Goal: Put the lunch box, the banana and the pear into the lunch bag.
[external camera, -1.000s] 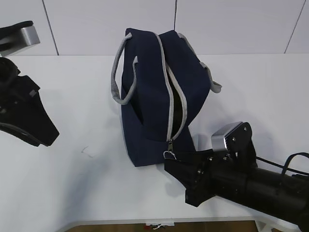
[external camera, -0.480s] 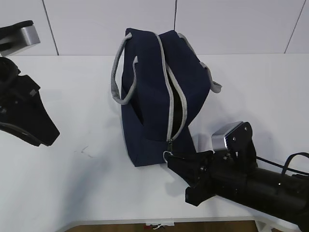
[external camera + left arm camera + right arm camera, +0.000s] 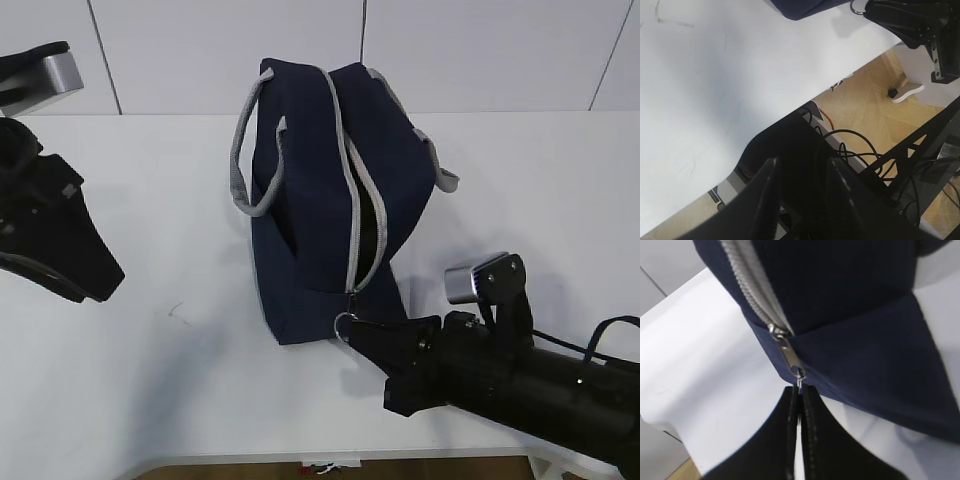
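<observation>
The navy lunch bag (image 3: 310,200) stands on the white table (image 3: 150,380) with its grey zipper (image 3: 352,215) partly open over a dark gap. My right gripper (image 3: 360,331) lies low at the bag's near end, shut on the zipper's ring pull (image 3: 345,322). In the right wrist view the ring (image 3: 799,381) disappears between the closed fingertips of the right gripper (image 3: 800,390), below the metal pull tab (image 3: 789,356). My left gripper (image 3: 802,167) is open and empty, hanging past the table's front edge; the left arm (image 3: 55,240) is far from the bag. The lunch box, banana and pear are out of view.
Grey webbing handles (image 3: 245,150) stand up on both sides of the bag. A faint pen mark (image 3: 178,312) is on the table left of the bag. Below the table edge (image 3: 805,100) are cables and frame bars (image 3: 860,150).
My right gripper's fingers have closed onto the zipper ring. The bag and the left arm have not moved.
</observation>
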`<action>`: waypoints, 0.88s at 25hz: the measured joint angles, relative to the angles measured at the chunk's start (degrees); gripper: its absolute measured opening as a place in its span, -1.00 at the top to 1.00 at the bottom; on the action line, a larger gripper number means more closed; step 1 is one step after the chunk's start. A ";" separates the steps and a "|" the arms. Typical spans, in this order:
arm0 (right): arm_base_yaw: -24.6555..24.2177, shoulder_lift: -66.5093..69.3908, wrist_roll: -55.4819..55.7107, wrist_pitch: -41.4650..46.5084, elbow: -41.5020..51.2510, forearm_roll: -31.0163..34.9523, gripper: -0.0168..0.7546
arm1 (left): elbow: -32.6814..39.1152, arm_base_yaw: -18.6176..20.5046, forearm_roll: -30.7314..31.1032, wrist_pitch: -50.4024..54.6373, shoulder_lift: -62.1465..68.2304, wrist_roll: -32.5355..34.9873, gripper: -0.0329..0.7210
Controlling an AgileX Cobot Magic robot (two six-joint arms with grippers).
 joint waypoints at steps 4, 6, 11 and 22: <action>0.00 0.00 1.52 -0.31 1.17 0.00 0.92 | 0.00 0.00 -0.22 0.00 0.00 0.00 0.29; 0.00 0.00 1.65 -0.55 1.90 0.00 0.92 | 0.00 0.00 -0.31 0.00 0.00 0.00 0.29; 0.00 -2.31 1.65 -0.55 3.26 0.00 0.92 | 0.00 0.00 -0.44 0.00 0.00 0.00 0.29; 0.00 -12.88 1.75 5.20 3.49 0.00 0.92 | 0.00 0.00 -0.44 0.00 0.00 0.00 0.29</action>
